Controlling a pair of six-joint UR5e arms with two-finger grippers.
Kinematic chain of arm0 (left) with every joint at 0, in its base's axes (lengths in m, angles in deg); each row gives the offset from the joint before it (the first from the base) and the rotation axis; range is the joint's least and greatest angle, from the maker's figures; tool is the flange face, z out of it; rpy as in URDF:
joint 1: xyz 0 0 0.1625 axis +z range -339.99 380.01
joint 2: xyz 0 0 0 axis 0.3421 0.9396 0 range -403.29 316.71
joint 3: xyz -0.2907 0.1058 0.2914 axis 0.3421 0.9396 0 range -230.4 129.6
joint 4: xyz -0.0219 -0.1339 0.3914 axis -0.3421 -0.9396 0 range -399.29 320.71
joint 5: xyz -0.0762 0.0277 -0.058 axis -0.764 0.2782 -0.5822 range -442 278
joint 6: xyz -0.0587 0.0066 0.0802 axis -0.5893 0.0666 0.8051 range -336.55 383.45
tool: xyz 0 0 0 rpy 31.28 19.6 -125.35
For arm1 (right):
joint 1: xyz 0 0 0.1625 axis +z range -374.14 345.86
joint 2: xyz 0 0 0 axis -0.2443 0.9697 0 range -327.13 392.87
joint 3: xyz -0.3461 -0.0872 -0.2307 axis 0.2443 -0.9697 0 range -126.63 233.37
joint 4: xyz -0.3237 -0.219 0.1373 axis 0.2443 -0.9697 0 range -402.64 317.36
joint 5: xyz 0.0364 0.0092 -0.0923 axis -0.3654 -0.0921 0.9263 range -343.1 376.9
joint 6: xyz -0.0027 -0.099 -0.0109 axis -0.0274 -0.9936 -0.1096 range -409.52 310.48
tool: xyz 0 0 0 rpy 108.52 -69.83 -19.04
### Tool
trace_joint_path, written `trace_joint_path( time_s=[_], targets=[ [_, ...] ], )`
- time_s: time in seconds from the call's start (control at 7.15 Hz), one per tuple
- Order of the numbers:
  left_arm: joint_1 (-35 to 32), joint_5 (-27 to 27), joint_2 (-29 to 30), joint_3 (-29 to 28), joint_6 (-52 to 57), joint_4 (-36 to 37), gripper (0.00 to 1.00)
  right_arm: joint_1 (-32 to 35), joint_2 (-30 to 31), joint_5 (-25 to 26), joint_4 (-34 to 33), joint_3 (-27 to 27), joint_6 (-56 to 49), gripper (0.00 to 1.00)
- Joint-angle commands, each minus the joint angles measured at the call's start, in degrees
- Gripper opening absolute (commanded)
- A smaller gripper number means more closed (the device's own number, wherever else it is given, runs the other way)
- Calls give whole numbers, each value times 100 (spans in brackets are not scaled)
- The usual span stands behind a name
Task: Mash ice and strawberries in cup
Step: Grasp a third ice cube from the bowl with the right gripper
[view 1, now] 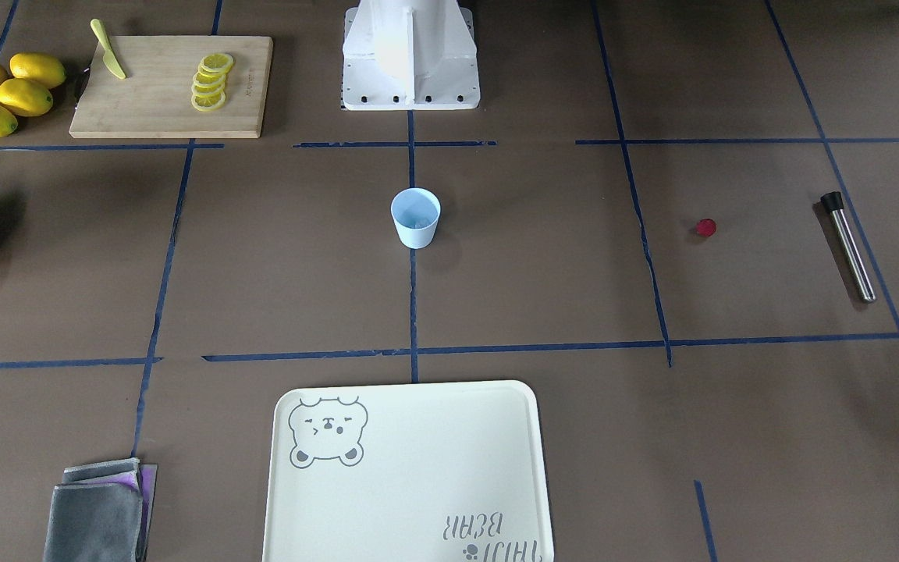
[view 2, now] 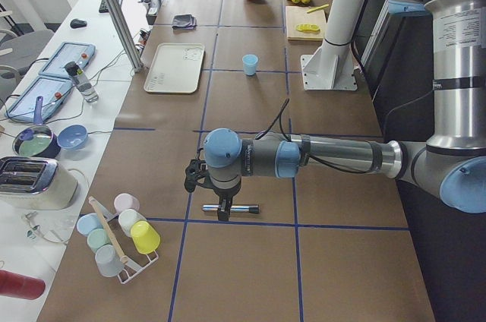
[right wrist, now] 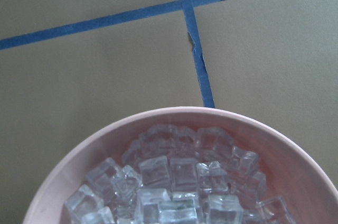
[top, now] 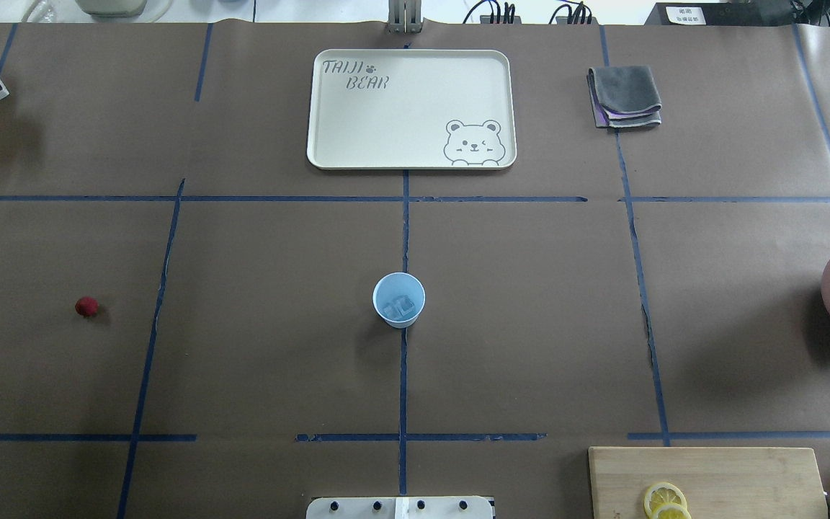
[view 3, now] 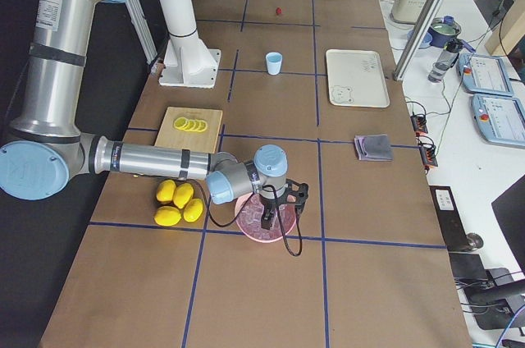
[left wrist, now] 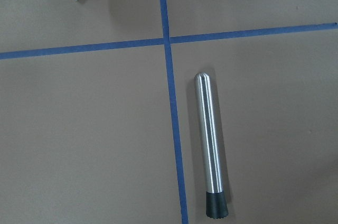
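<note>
My left claw (view 2: 222, 213), its state unclear to me, hangs over the slim steel muddler (left wrist: 210, 145); pinched, it could roll.

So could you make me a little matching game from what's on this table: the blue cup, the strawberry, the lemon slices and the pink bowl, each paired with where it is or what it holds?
Things:
1. blue cup
2. strawberry
3. lemon slices
4. pink bowl

Places or states:
A. on the wooden board
B. full of ice
C. upright on the centre tape line
D. loose and alone on the brown paper

Pairs: 1-C, 2-D, 3-A, 4-B.
</note>
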Motion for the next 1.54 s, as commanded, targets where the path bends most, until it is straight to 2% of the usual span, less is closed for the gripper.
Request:
trace_joint_path(
  time_s=[0.0,0.28,0.42,0.56,0.7,0.84,1.12,1.4],
  targets=[
    [0,0,0,0,0,-3,100,-13,-19,-5,-26,-37,1,92],
    [0,0,-9,0,0,-3,100,-31,-19,-5,0,-63,9,83],
    [0,0,0,0,0,-3,100,-31,-27,-5,9,-72,18,68],
    [0,0,0,0,0,-3,100,-31,-28,-5,17,-63,210,38],
    [-9,0,0,8,0,-3,100,-31,-28,-5,18,-63,229,15],
    [0,0,-9,9,0,-3,100,-31,-28,-5,26,-63,220,2],
    [-9,0,-9,17,0,-3,100,-22,-28,-66,26,76,220,0],
    [0,0,-9,17,0,-3,100,109,304,-93,-35,925,220,0]
  ],
)
